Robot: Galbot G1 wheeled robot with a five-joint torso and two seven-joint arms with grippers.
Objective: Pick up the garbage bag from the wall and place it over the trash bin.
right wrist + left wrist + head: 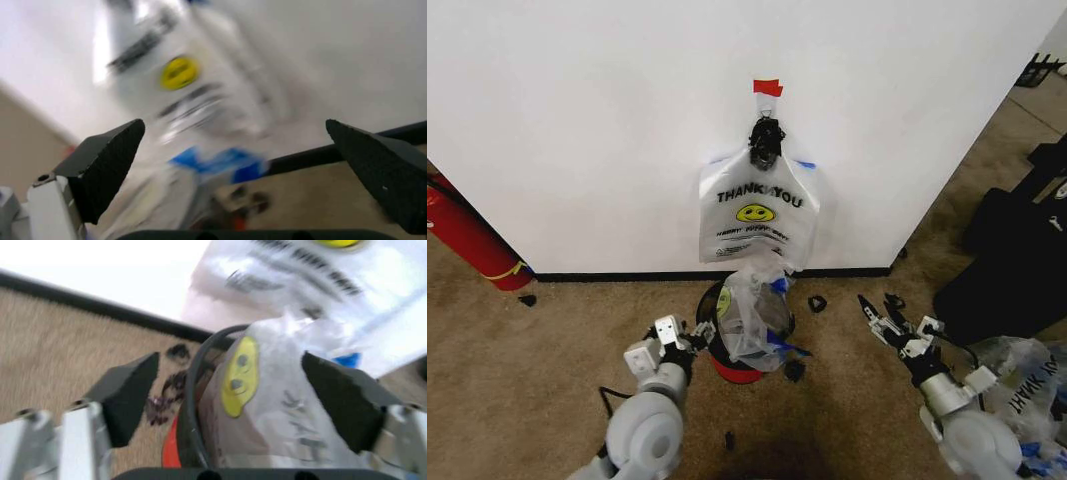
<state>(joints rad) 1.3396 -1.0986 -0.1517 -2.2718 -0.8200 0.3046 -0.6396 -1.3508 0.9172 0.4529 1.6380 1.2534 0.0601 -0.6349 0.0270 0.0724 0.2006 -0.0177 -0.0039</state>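
The garbage bag [759,215], white with "THANK YOU" and a yellow smiley, hangs from a black clip under red tape [767,87] on the wall [577,130]. Directly below stands the trash bin [719,345], black-sided with a red base, holding a crumpled translucent bag [757,315]. My left gripper [695,335] is open beside the bin's left rim; the left wrist view shows the rim [193,390] between its spread fingers [127,395]. My right gripper [877,305] is open, low and right of the bin, facing the blurred garbage bag [173,75].
A long red cylinder with a yellow band [467,240] leans at the left by the wall. A clear "THANK YOU" bag [1027,385] and black gear [1012,260] lie at the right. Small black pieces [817,303] dot the carpet near the baseboard [627,276].
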